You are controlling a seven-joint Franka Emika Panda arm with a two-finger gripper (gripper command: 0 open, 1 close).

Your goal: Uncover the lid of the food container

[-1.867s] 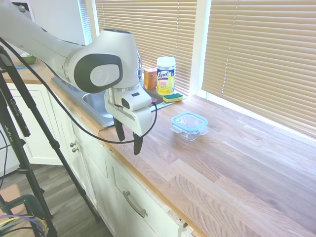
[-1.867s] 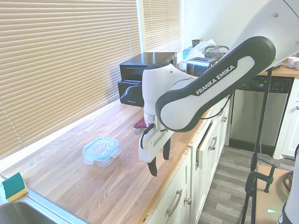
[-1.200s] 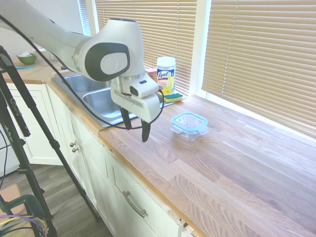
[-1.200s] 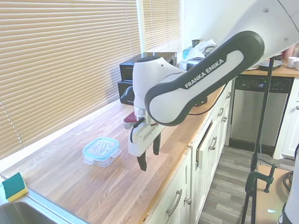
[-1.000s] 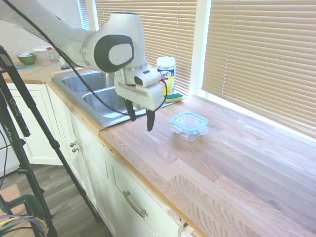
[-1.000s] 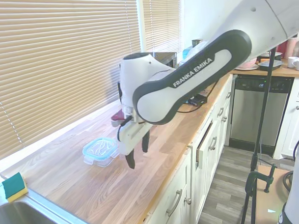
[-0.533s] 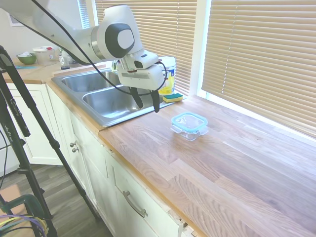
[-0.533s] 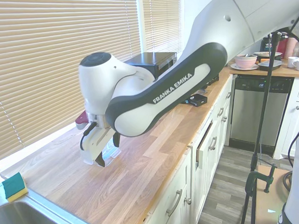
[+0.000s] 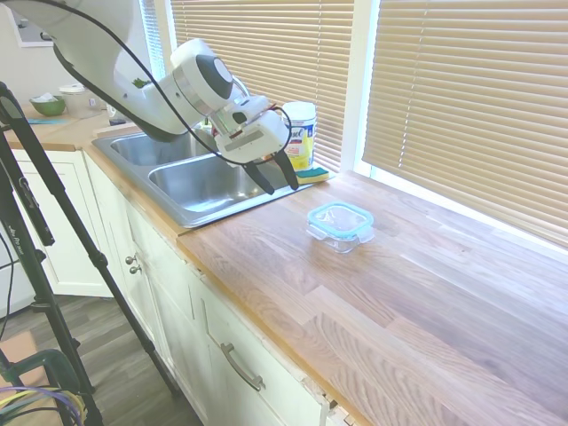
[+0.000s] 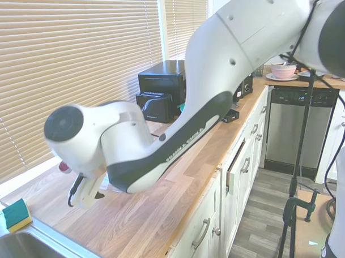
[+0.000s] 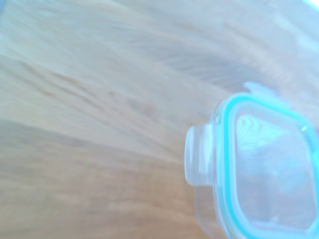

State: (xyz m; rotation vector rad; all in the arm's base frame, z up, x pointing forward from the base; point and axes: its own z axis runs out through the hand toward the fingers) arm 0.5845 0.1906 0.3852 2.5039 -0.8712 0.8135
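The food container [image 9: 340, 232] is a small clear bowl standing on the wooden counter [image 9: 399, 302]. Its lid [image 9: 340, 216], clear with a teal rim, sits on top of it. My gripper [image 9: 281, 185] hangs open and tilted above the counter, to the left of the container and apart from it, near the sink's corner. Nothing is between its fingers. The wrist view shows the lid [image 11: 264, 167] from close by, with one snap tab [image 11: 197, 157] toward the middle of the picture. In the second exterior view the arm [image 10: 139, 147] hides the container.
A steel sink [image 9: 204, 182] lies left of the container. Behind it stand a yellow Lysol canister [image 9: 299, 133] and a green-and-yellow sponge [image 9: 311, 175]. Black appliances [image 10: 162, 89] sit at the counter's far end. Window blinds run along the back.
The gripper has swung from the counter's front edge back toward the sink side of the container and tilted over. It stayed open. The container has not moved.
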